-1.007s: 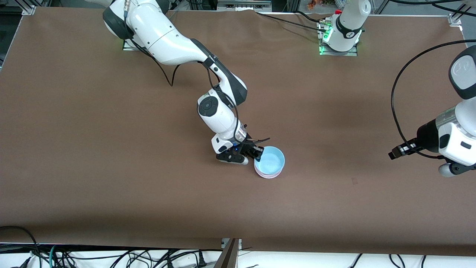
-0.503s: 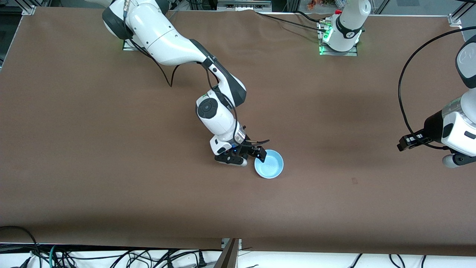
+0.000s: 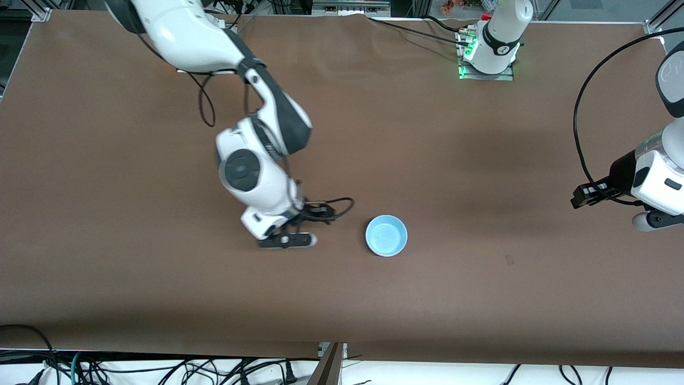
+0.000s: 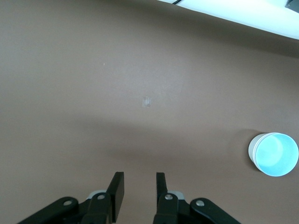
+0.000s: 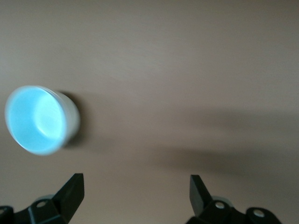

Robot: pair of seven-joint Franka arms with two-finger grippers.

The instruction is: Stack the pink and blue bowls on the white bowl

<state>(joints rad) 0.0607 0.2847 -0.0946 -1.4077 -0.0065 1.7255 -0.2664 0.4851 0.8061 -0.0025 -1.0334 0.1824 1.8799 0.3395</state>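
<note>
Brown cloth covers the wide table (image 3: 481, 299). Largest is the right arm, reaching from the 11 o'clock corner to mid-table, where the right gripper (image 5: 135, 196) hangs with fingers spread wide and empty, just beside the stack at its 9 o'clock. At the 3 o'clock edge the left arm waits; the left gripper (image 4: 138, 192) holds nothing, fingers parted only narrowly. Near the table's centre sits the blue bowl (image 3: 386, 235), nested on a pale outer bowl (image 4: 253, 150).
</note>
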